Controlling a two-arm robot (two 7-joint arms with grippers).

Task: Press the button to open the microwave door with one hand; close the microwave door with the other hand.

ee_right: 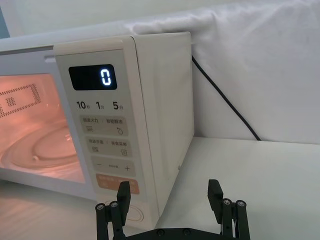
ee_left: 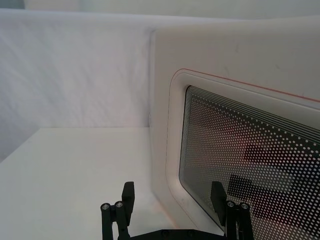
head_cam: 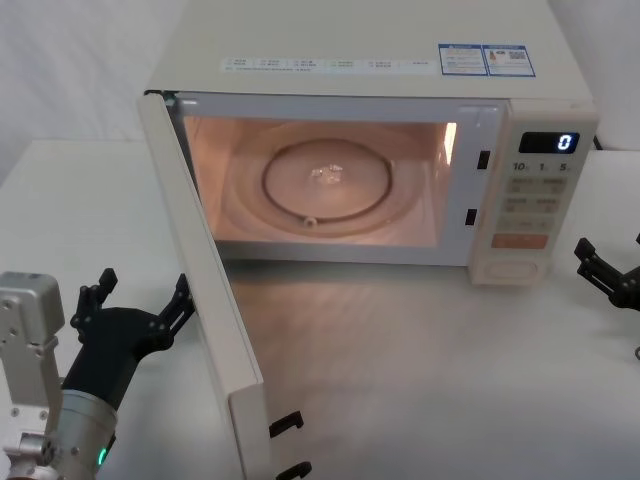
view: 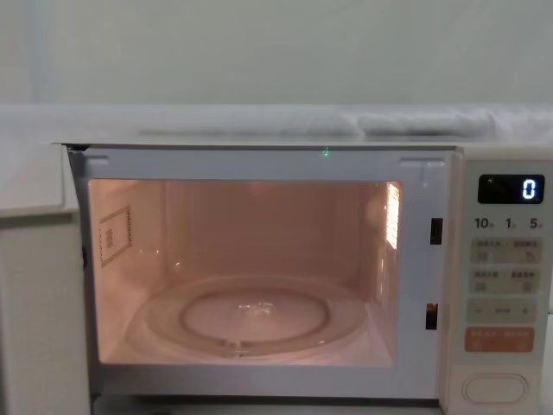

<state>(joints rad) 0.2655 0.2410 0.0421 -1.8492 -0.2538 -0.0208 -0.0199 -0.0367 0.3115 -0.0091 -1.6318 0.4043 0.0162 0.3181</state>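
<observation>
1 microwave door (head_cam: 205,300) stands open, edge toward robot.

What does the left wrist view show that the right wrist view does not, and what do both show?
Left wrist view alone: the outer face of the microwave door, with its dotted dark window and pink outline, and the open left gripper close to it, one finger before the window.

Right wrist view alone: the control strip with the display reading 0, the lit cavity, the button and the open right gripper near the strip's corner.

Both: the cream microwave and the white table.
</observation>
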